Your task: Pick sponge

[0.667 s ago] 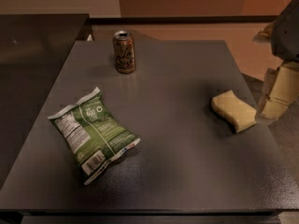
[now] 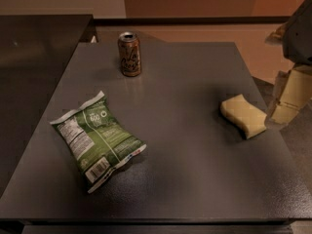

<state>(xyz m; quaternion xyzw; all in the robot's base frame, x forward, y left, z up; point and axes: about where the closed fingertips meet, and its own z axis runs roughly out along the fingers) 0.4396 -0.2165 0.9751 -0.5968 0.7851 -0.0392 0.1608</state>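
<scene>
Gripper (image 2: 281, 117) beside sponge (image 2: 242, 114), table (image 2: 185, 140) edge

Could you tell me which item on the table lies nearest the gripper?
The pale yellow sponge, right beside the gripper at the right edge of the table; the can and green bag lie far left.

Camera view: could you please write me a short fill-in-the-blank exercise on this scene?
1. The can stands ____ on the table.
2. The bag is mostly ____ in colour.
3. The gripper is at the table's edge, right beside the ____.
Missing words: upright; green; sponge.
</scene>
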